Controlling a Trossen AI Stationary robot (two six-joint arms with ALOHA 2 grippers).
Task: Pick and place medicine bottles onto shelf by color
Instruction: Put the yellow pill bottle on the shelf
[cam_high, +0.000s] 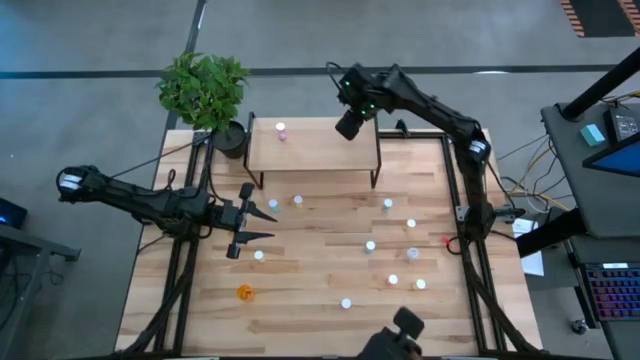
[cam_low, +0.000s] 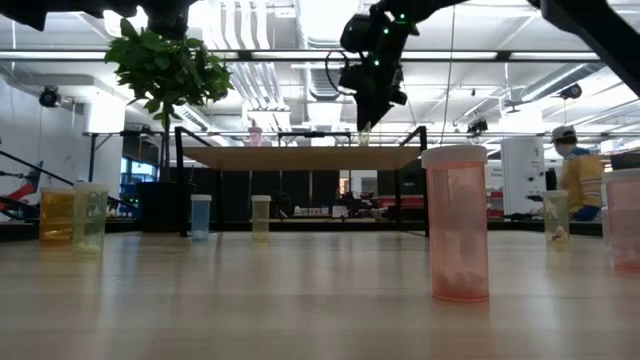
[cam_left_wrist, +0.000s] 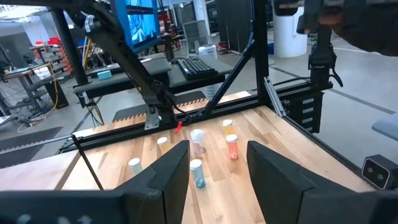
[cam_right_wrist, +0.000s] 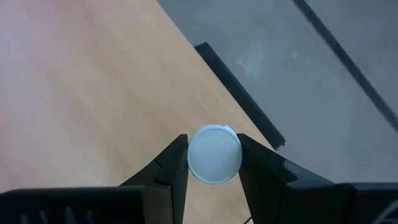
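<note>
One bottle (cam_high: 281, 130) is already standing on the shelf (cam_high: 320, 150).
A second, white-capped bottle (cam_right_wrist: 214, 154) is being held over it by the right fingers (cam_right_wrist: 213, 163); the left fingers (cam_left_wrist: 217, 168) are being kept apart, empty, and about a dozen bottles are waiting on the bench (cam_high: 320, 270).

Expect even, diffuse illumination in the high view; the table (cam_high: 320, 260) shows no hard shadows, only faint dark patches under the shelf (cam_high: 312, 145). In the low view, note strong backlight from ceiling fixtures: the plant (cam_low: 165, 70) and the right gripper (cam_low: 365, 128) read as near-silhouettes, and glare whitens the ceiling. The nearest pink bottle (cam_low: 457, 225) appears soft, and the tabletop carries a pale sheen. In the right wrist view, the white cap (cam_right_wrist: 214, 154) and the fingers (cam_right_wrist: 168, 171) are sharp.
</note>
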